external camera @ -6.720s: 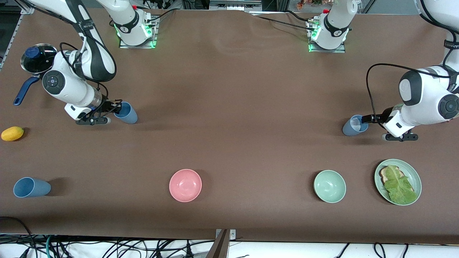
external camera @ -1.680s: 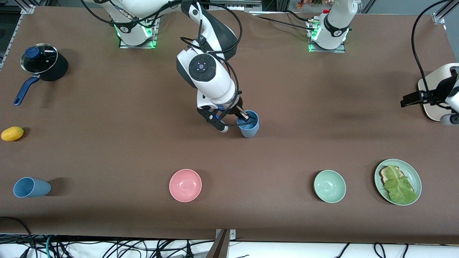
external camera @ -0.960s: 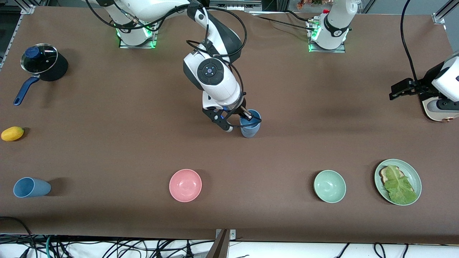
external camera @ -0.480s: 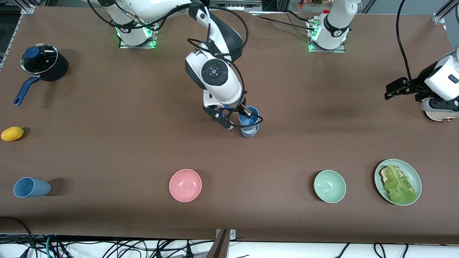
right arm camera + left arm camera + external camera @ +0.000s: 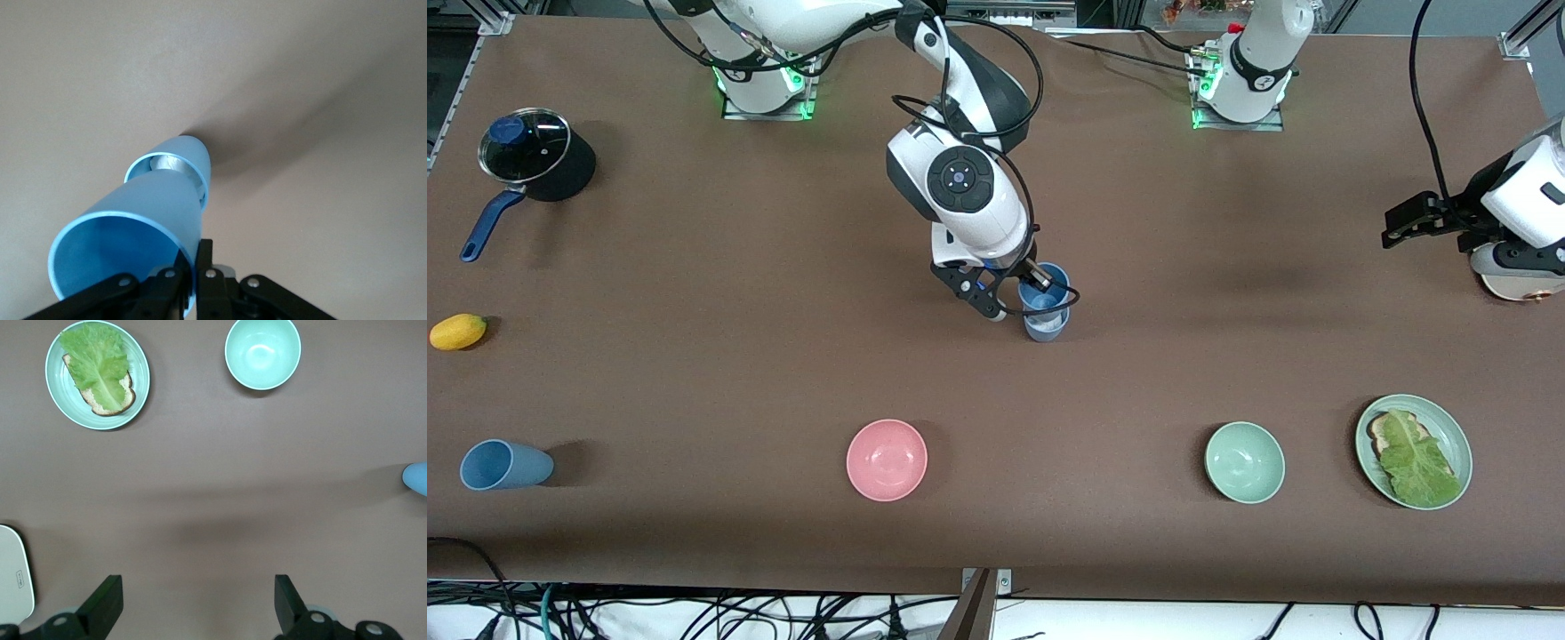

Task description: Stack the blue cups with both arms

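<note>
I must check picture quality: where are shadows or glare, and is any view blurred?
Front view: even light; soft shadows beside the lone blue cup and the pot; green base lights glow. Left wrist view: sharp; a broad faint shadow on the table. Right wrist view: the held blue cup looms large and slightly soft; a dark shadow beside the lower cup.

Both cups have moved in from left and right of centre — the right gripper (image 5: 1021, 289) now pinches one cup (image 5: 1044, 291) into the other cup (image 5: 1047, 325) at centre, while the left gripper (image 5: 1400, 224) has lifted away, fingers spread, at the right edge.
</note>
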You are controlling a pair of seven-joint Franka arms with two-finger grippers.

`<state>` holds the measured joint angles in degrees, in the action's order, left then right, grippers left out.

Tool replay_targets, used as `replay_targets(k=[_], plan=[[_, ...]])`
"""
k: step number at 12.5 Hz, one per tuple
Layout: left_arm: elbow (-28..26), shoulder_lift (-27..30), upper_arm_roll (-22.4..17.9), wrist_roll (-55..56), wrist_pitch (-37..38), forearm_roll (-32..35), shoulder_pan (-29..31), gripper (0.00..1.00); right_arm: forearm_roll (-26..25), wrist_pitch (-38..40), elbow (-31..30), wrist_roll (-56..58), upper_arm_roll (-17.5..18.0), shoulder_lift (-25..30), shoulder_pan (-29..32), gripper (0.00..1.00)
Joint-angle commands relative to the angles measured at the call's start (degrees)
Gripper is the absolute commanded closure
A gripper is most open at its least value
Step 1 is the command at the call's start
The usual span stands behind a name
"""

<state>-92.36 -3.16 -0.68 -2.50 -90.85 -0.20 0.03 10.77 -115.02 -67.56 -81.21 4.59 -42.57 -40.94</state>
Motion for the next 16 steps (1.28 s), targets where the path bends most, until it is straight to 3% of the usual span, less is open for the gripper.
replay_targets(k=[1, 5, 8, 12, 14, 16], plan=[[-1.2, 1.3, -0.5, -1.1, -0.3, -0.9, -0.1, 0.00, -0.8, 0.1, 0.7, -1.0, -0.5, -0.6, -0.6, 1.00], [-1.2, 1.3, -0.5, -1.2, -0.4, -0.9, -0.1, 0.00, -0.7, 0.1, 0.8, -1.0, -0.5, -0.6, -0.6, 0.91], [-1.2, 1.2, -0.5, -1.2, -0.5, -0.9, -0.1, 0.00, -0.7, 0.2, 1.0, -1.0, -0.5, -0.5, -0.6, 0.68], [-1.2, 1.2, -0.5, -1.2, -0.5, -0.9, 0.5, 0.00, -0.7, 2.3, 1.4, 0.3, -1.2, 0.2, 0.5, 0.54], [-1.2, 1.1, -0.5, -1.2, -0.5, -1.0, 0.6, 0.00, -0.7, 5.3, 1.5, 6.5, -1.2, 1.8, 3.8, 0.39], [-1.2, 1.0, -0.5, -1.2, -0.6, -1.0, 0.6, 0.00, -0.6, 9.9, 1.5, 14.5, -1.2, 3.6, 8.0, 0.29]])
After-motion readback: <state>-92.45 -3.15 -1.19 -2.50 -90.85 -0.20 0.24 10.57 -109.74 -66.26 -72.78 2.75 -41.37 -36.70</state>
